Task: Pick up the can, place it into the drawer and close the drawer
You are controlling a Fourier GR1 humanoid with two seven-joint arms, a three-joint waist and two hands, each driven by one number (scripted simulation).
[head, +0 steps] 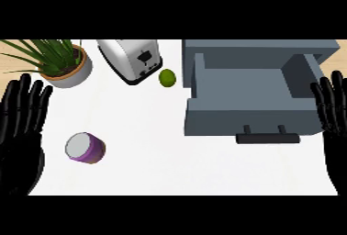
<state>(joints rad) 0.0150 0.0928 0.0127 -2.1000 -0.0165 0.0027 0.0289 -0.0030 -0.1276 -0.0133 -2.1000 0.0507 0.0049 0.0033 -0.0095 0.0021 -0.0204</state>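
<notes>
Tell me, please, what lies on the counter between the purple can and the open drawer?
Nothing: in the head view only bare white counter separates the can from the drawer.

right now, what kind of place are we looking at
Most likely a kitchen counter. A shiny silver toaster and a small round green fruit sit on a white worktop, next to a grey box-shaped drawer that is pulled open.

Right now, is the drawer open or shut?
Open. The drawer is pulled out, its inside showing and bare; the can sits outside on the counter.
</notes>
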